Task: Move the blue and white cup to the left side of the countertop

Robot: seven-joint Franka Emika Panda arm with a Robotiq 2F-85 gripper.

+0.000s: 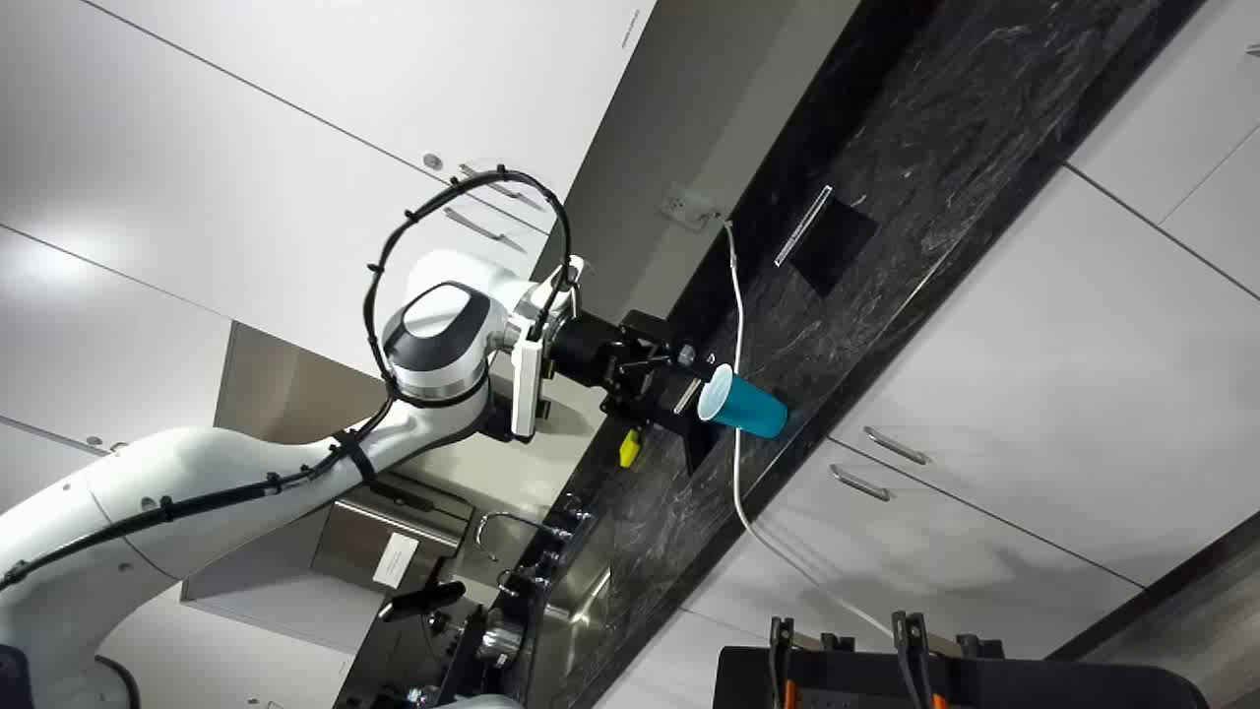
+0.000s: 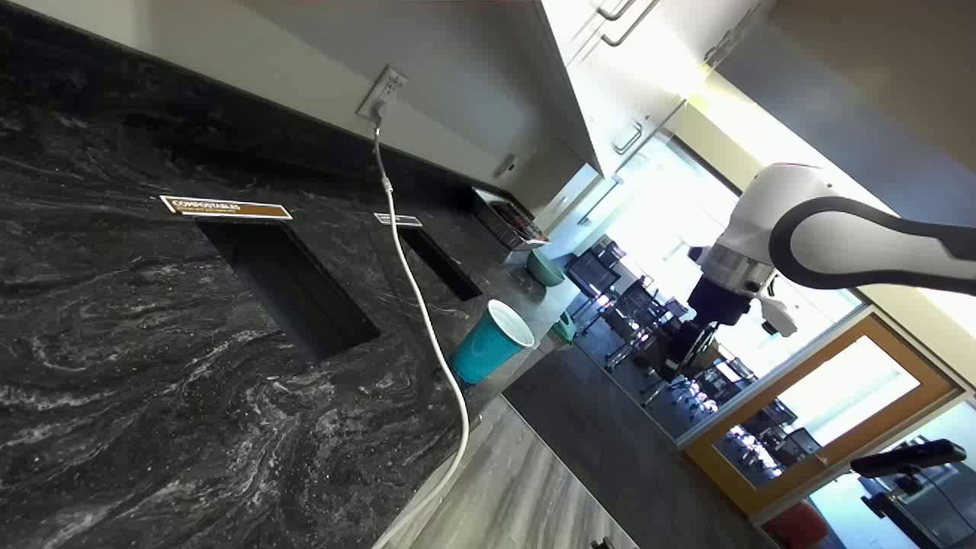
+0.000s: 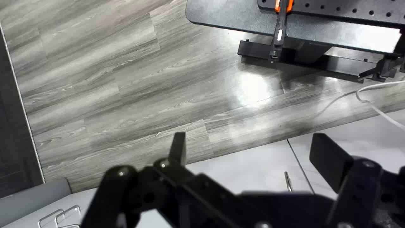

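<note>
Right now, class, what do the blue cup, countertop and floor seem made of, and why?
Blue cup: likely plastic, possibly coated paper; smooth, evenly blue, white inside.
Countertop: stone or laminate, smooth-looking; pale veins swirl through black.
Floor: wood or wood-look planks, semi-gloss; grain, seams, bright glare.

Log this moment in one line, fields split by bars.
gripper: open, empty | blue and white cup: upright on black countertop, near white cable, ungripped | left-side placement: cannot tell
</note>
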